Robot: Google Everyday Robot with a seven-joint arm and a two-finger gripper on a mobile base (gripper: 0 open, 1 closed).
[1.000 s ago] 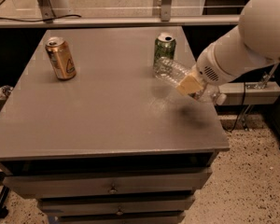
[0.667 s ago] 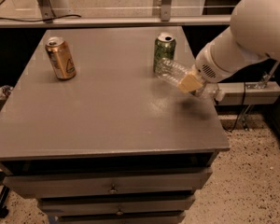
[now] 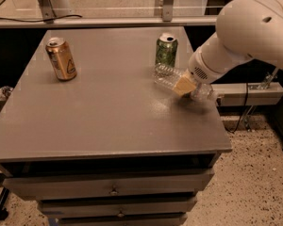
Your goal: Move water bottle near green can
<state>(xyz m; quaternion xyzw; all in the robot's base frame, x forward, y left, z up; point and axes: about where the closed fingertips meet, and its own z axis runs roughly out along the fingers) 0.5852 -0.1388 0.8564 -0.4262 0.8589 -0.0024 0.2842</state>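
Gripper at the counter's right side, fingers opening around the water bottle, held sideways and low just beside the green can, seemingly positioned for set-down there, gold can well apart.

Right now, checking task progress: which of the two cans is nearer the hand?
The green can, upright just behind the water bottle that the hand is releasing on the right of the table; the gold-orange can stands far left.

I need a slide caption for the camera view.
End effector over the table, right side, releases the water bottle beside the green can.
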